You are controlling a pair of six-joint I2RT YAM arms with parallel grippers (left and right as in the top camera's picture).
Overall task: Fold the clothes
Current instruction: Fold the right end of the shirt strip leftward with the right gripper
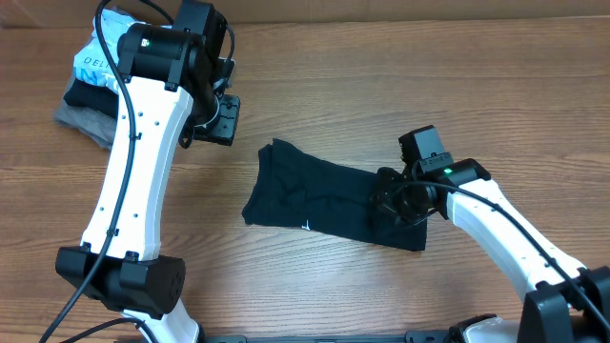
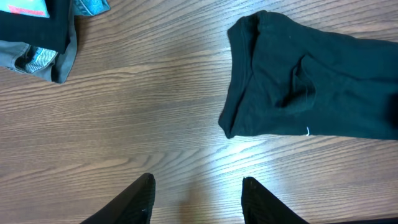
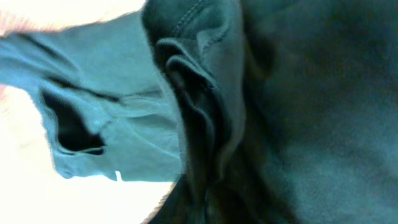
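Lying limp, the T-shirt [image 1: 315,195] is judged soft and best pinched at an edge; left fingers [image 2: 140,199] are held open, while right fingers [image 1: 393,202], down at the cloth, are only slightly open.

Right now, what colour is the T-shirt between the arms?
The T-shirt is dark navy-black; the overhead view shows it best.

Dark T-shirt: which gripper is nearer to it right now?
Right. The right gripper sits at the dark T-shirt's right end, against the fabric. The left gripper is open over the table, apart from the shirt's left edge.
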